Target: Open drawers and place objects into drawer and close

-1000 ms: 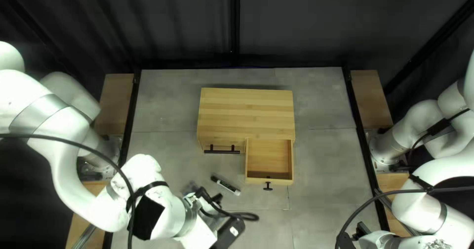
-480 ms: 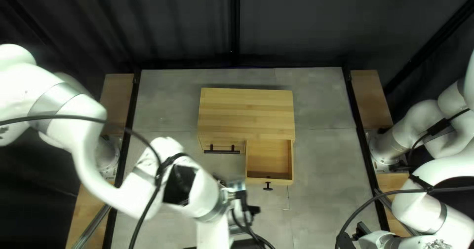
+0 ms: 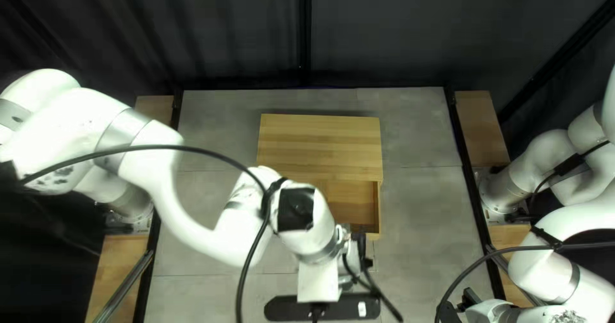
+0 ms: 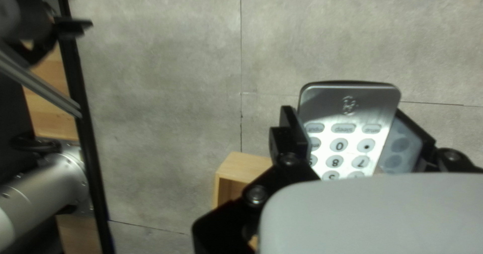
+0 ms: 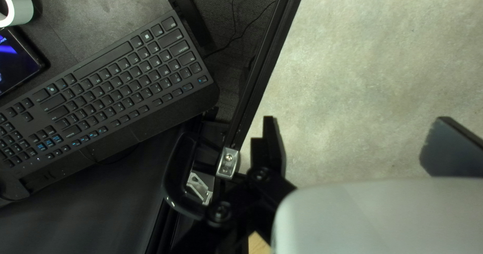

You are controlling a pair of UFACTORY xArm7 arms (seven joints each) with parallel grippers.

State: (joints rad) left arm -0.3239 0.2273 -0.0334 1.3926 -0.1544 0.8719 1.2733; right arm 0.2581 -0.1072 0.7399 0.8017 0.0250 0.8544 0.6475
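The left claw [image 4: 347, 125] is gripping a slim silver-and-white keypad device with rounded corners [image 4: 347, 103]; its two black fingers are pressing on opposite sides, separated only by the device's width. The pulled-out light-wood drawer [image 3: 353, 201] is showing its corner beyond the nearer finger in the left wrist view, with the device apparently raised above the grey tabletop [image 3: 423, 220]. What is changing is the position of the white left arm [image 3: 221, 243]: its wrist is now standing at lower centre of the top left view, in front of the drawer. This is suggesting that the device is being brought in for placing; the next move is likely calling for centring it over the cavity before release. A low approach could be catching the drawer's front edge.

Against the earlier frames, the arm is reaching further right and is covering the black-and-white marker seen on the tabletop, whose position is therefore not being confirmed. The light-wood cabinet [image 3: 320, 137] is remaining where it was, centre of frame. At lower right, the white right arm [image 3: 564, 272] is keeping its place; its claw [image 5: 354, 133] is standing wide apart, holding nothing.
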